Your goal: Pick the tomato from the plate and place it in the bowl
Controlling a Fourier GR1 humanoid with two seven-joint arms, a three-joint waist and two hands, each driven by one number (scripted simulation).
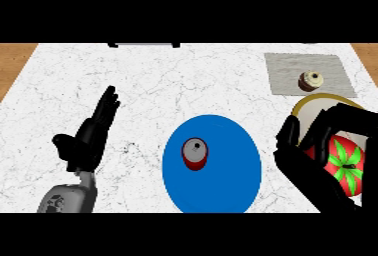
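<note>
Tomato point(347, 165) sits at lower right, the right hand point(310, 150) curling its fingers point(289, 131) around it above the bowl point(314, 103). Left hand point(88, 137) rests with straight fingers, holding nothing, at left on the worktop point(148, 75).

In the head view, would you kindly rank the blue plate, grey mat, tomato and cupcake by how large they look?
1. Blue plate
2. Grey mat
3. Tomato, though it is held in the right hand, perhaps nearer the camera, so its rank is unsure
4. Cupcake
</note>
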